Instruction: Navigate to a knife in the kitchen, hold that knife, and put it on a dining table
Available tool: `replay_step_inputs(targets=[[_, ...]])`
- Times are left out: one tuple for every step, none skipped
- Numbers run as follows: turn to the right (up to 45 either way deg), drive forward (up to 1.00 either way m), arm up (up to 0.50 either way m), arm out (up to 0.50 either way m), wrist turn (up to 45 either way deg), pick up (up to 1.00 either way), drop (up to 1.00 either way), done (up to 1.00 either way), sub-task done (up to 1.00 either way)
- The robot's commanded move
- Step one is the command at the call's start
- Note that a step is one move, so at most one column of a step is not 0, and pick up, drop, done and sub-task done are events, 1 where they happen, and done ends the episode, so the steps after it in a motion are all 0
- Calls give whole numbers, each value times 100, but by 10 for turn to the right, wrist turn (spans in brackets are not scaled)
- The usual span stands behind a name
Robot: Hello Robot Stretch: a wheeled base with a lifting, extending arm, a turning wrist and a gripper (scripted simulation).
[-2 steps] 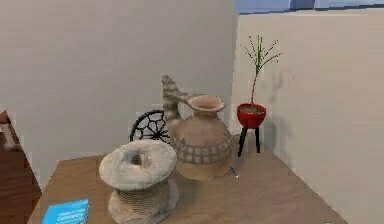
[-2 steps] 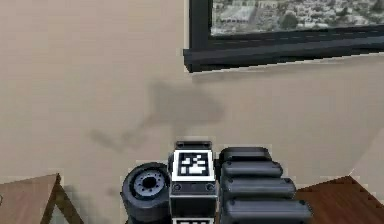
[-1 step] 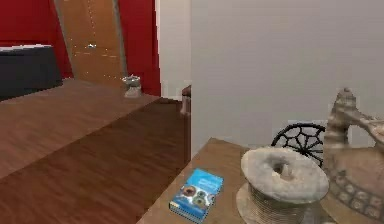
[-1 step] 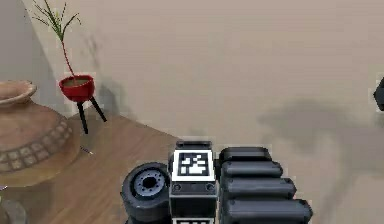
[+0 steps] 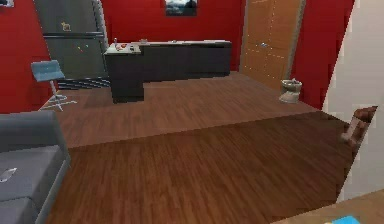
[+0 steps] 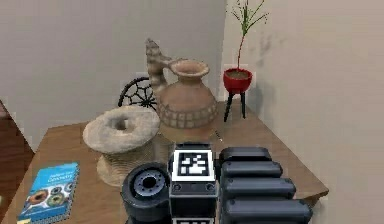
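In the forward view, the robot is facing the kitchen across open floor. Small items (image 5: 118, 46) are lying on the dark kitchen table (image 5: 127, 75); the knife is probably among them, too small to identify. In the arm side view, the gripper (image 6: 148, 192) is sitting low before a wooden table (image 6: 70, 148) carrying a clay vase (image 6: 188, 105), likely stowed for driving. Whether it is holding anything cannot be told.

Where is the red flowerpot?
In the arm side view's upper right, the red flowerpot stands at the far corner of the table, right of the brown vase.
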Motion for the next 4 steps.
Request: replay_step_inputs(targets=[[-120,0,0,0,0,0,0,0,0],[0,0,0,44,0,0,0,0,0],[0,0,0,0,450,0,0,0,0],[0,0,0,0,450,0,0,0,0]])
